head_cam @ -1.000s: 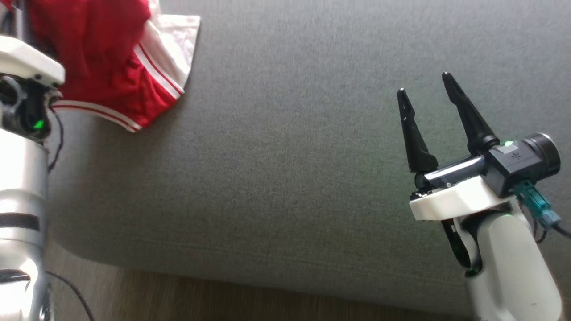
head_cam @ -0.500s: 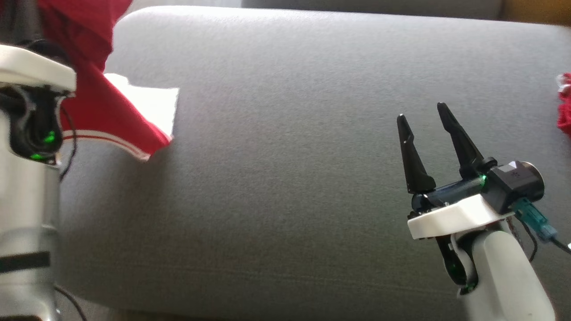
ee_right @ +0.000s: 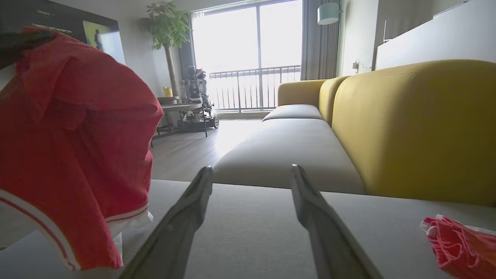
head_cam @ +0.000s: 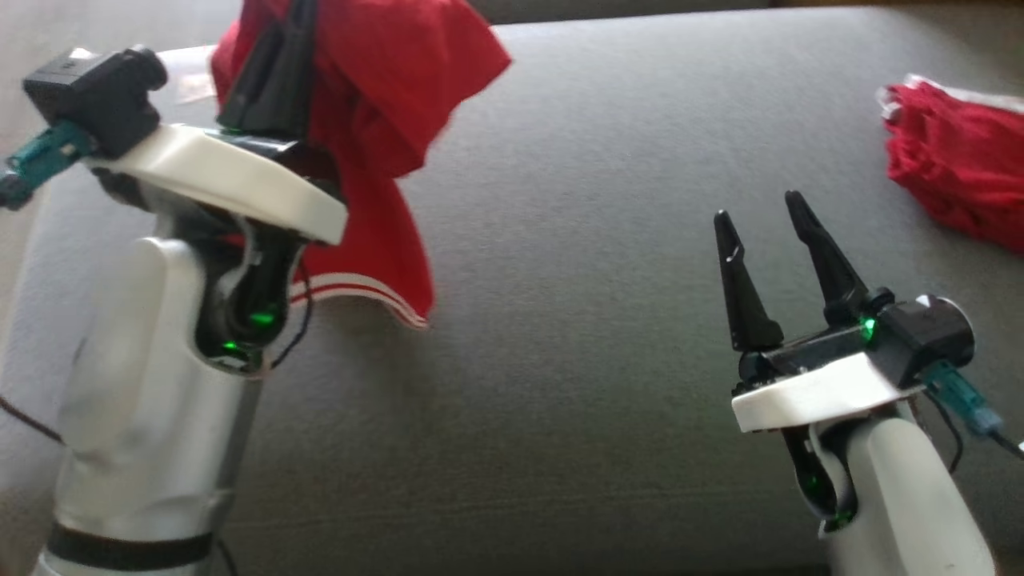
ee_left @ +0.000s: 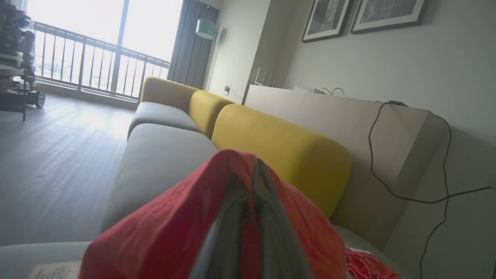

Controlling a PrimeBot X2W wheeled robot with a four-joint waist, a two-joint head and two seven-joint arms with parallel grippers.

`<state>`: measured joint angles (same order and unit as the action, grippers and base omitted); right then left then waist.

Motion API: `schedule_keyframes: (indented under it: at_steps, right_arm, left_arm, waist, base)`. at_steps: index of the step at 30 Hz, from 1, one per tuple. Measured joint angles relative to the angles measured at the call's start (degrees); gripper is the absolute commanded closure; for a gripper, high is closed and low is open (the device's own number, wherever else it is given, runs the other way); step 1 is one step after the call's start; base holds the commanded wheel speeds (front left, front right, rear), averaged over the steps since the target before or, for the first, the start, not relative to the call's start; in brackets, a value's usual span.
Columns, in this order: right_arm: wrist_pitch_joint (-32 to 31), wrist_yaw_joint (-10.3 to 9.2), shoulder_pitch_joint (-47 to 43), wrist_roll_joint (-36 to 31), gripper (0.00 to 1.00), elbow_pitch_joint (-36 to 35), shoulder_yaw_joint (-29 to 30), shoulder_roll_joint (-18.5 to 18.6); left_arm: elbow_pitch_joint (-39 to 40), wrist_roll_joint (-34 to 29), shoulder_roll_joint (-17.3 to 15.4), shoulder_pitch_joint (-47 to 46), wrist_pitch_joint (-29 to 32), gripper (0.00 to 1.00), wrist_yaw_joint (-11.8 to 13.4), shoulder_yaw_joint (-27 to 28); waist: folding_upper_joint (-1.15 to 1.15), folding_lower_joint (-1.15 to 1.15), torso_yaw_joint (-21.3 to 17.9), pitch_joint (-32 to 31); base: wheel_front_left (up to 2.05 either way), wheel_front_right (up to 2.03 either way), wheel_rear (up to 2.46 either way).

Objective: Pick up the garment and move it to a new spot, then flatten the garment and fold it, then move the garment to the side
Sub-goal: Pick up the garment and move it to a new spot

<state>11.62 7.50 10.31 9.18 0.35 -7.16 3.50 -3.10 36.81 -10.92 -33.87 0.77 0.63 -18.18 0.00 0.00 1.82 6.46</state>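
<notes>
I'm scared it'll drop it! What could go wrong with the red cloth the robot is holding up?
The garment hangs bunched from the shut left gripper alone, while the open right gripper holds nothing, so it might slip out. It also drapes over the left gripper, so it could snag on release and land crumpled on the sofa seat.

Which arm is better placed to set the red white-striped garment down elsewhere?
Left: the left gripper is shut on the red white-striped garment, hanging over the grey sofa cushion; the right gripper is open.
</notes>
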Motion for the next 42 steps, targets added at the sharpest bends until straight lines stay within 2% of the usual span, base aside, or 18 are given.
schedule_keyframes:
  at_steps: [4,10,16,18,19,20,21,26,33,37,42]
  right_arm:
    - [0.1,0.00,2.0,0.1,0.00,-0.5,0.7,0.0]
    - [1.1,0.00,3.8,1.3,0.00,-0.7,1.5,0.0]
    - [2.2,0.00,4.6,2.9,0.00,-0.2,1.4,0.0]
    - [2.3,0.00,4.6,3.5,0.00,0.1,1.2,0.0]
    - [2.5,0.00,4.6,3.7,0.00,0.3,1.0,0.0]
    - [2.6,0.00,4.6,3.9,0.00,0.5,0.8,0.0]
    - [2.7,0.00,4.6,4.1,0.00,0.9,0.4,0.0]
    - [2.8,0.00,4.7,4.4,0.00,1.8,-0.8,0.0]
    - [2.9,0.00,4.8,3.4,0.00,1.8,-0.2,0.0]
    - [2.9,0.00,4.3,2.2,0.00,1.8,0.0,0.0]
    - [2.8,0.00,2.4,0.3,0.00,2.1,1.8,-0.1]
  left_arm:
    - [0.4,0.0,2.2,0.0,0.2,1.00,0.3,-2.6]
    - [-0.4,0.0,5.7,-1.6,0.1,1.00,-0.7,-7.1]
    - [-3.2,0.0,6.3,-6.3,1.2,1.00,-1.6,-8.9]
    - [-7.0,-2.8,5.5,-7.5,1.8,1.00,-1.1,-9.7]
    - [-9.7,-4.5,5.3,-8.2,2.4,0.62,-0.6,-10.5]
    - [-12.3,-5.0,5.3,-8.7,2.7,0.12,-0.4,-11.0]
    - [-14.8,-5.6,5.4,-9.0,2.7,0.00,-0.4,-11.5]
    - [-23.3,-8.1,6.0,-10.3,-0.4,0.00,-0.6,-14.3]
    - [-25.9,-7.2,5.7,-9.0,-7.5,0.00,-1.0,-12.3]
    - [-23.4,-6.4,3.5,-3.9,-12.0,0.00,1.2,-9.1]
    - [-17.5,-5.4,-0.6,6.5,-14.5,0.00,4.9,-4.3]
  waist:
    - [0.00,0.00,-3.4,1.6]
    - [0.00,0.00,-8.7,4.4]
    - [0.00,0.00,-14.0,7.0]
    - [0.00,0.00,-15.5,7.8]
    - [0.00,0.00,-16.3,8.2]
    - [0.00,0.00,-16.9,8.6]
    - [0.00,0.00,-17.6,9.0]
    - [0.00,0.00,-19.3,9.9]
    - [0.00,0.00,-16.4,8.2]
    - [0.00,0.00,-13.5,6.3]
    - [0.00,0.00,-8.8,3.5]
  base:
    - [0.00,0.00,0.00]
    - [0.00,0.00,0.00]
    - [0.00,0.00,0.00]
    - [0.00,0.00,0.00]
    - [0.00,0.00,0.00]
    - [0.00,0.00,0.00]
    - [0.00,0.00,0.00]
    - [0.00,0.00,0.00]
    - [0.00,0.00,0.00]
    - [0.00,0.00,0.00]
    - [0.00,0.00,0.00]
